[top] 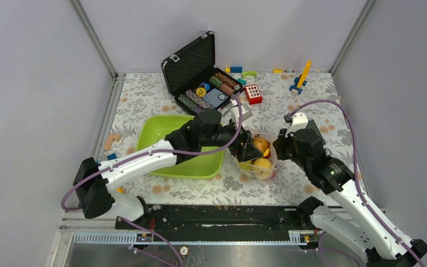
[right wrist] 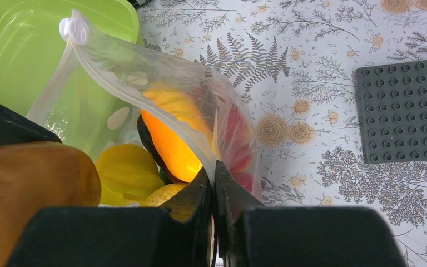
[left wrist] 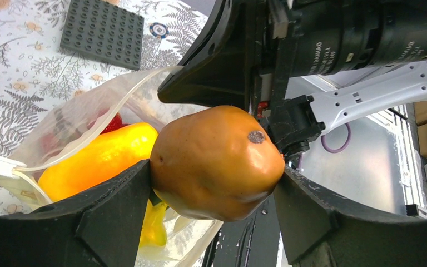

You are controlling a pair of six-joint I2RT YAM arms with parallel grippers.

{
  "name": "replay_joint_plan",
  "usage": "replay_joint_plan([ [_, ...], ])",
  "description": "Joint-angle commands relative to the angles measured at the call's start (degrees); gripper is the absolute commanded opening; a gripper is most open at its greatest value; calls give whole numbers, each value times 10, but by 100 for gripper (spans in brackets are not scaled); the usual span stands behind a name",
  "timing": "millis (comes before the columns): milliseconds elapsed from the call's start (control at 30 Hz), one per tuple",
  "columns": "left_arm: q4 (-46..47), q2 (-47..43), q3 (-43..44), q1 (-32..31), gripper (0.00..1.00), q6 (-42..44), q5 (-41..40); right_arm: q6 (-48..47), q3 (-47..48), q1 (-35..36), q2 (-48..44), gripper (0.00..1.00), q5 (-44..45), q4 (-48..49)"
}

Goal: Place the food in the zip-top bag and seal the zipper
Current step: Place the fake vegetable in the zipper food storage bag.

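Note:
My left gripper is shut on an orange-brown toy fruit and holds it at the open mouth of the zip-top bag. The clear dotted bag lies just right of the tray and holds a yellow-orange fruit, a yellow fruit and something red. Its zipper curves across the mouth to a white slider. My right gripper is shut on the bag's mouth edge and holds it up. From above, the right gripper sits at the bag's right side, and the left gripper at its left.
The lime-green tray lies under my left arm. Behind it stands an open black case of poker chips. A red block and coloured building blocks lie at the back. A grey studded baseplate lies beside the bag.

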Motion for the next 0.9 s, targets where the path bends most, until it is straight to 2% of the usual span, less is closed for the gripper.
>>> replay_joint_plan([
  [0, 4, 5, 14, -1, 63, -1, -14, -1, -1, -2, -5, 10, 0, 13],
  [67, 3, 5, 13, -1, 78, 0, -9, -1, 0, -3, -5, 10, 0, 12],
  [200, 2, -3, 15, -1, 98, 4, -7, -1, 0, -2, -3, 11, 1, 13],
  [367, -15, -27, 9, -1, 99, 12, -18, -1, -1, -2, -4, 11, 1, 13],
  [533, -54, -67, 1, -1, 99, 19, -88, -1, -1, -2, -6, 11, 2, 12],
  [700, -114, -127, -24, -1, 99, 23, -211, -1, -1, -2, -6, 10, 2, 13],
  [867, -171, -172, -60, 6, 99, -16, -416, -2, 0, -3, -6, 11, 3, 12],
])
